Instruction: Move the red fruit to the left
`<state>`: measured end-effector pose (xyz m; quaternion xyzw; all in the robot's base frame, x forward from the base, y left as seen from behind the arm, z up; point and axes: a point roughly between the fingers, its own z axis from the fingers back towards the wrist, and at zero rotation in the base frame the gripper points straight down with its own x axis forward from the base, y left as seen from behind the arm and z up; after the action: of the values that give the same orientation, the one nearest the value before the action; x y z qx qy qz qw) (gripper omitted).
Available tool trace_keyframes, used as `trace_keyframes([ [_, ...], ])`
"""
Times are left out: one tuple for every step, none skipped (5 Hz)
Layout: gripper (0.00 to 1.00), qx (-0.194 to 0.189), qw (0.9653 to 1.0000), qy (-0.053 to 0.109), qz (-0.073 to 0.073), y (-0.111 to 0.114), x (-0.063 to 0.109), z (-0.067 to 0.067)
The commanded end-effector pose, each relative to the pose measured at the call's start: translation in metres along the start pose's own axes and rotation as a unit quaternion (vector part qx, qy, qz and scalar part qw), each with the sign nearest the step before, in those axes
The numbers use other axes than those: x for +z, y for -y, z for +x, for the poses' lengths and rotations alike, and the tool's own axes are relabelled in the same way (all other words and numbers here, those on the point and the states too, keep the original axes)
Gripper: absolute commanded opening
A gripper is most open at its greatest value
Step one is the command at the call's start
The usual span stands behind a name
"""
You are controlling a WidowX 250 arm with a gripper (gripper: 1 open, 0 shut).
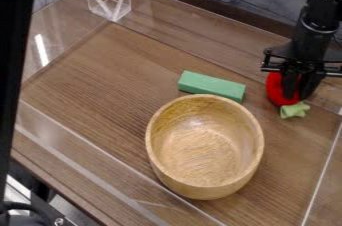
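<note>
Clear panels border the table (94, 80) along its left and near edges, and a dark vertical bar cuts off the far-left strip of the view. At the back left stands a small transparent folded piece (110, 2), just inside the panel line. Between that piece and the middle of the table the wooden surface is bare, giving a broad open stretch on the left half.

Near the centre lies the flat green block (213, 85), set at a slight angle. In front of it, close but apart, sits the wooden bowl (205, 145), upright, with its inside showing nothing.

At the right, the black arm comes down from the top edge, where its upper part is cut off. The gripper (291, 82) points down, and its fingers (277, 75) are drawn in close against the red fruit (285, 88), gripping it from both sides. The red fruit is at table level, right of the green block and near the right edge. Its right part is hidden behind the fingers. A pale green leafy bit (294, 111) shows just below it; it is joined to the fruit.
</note>
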<state>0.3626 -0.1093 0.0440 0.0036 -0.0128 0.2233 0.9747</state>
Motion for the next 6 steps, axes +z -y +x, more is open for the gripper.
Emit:
trace_keyframes([
  [0.0,-0.001,0.9978,0.038,-0.054,0.002,0.056,0.01],
  [0.0,0.012,0.9943,0.064,-0.085,-0.011,0.096,0.011],
  [0.0,0.039,0.992,0.071,-0.097,-0.029,0.112,0.01],
  [0.0,0.047,0.9912,0.068,-0.103,-0.035,0.115,0.005],
  [0.0,0.049,0.9918,0.063,-0.1,-0.037,0.107,-0.005],
  [0.0,0.048,0.9923,0.057,-0.099,-0.039,0.101,-0.013],
])
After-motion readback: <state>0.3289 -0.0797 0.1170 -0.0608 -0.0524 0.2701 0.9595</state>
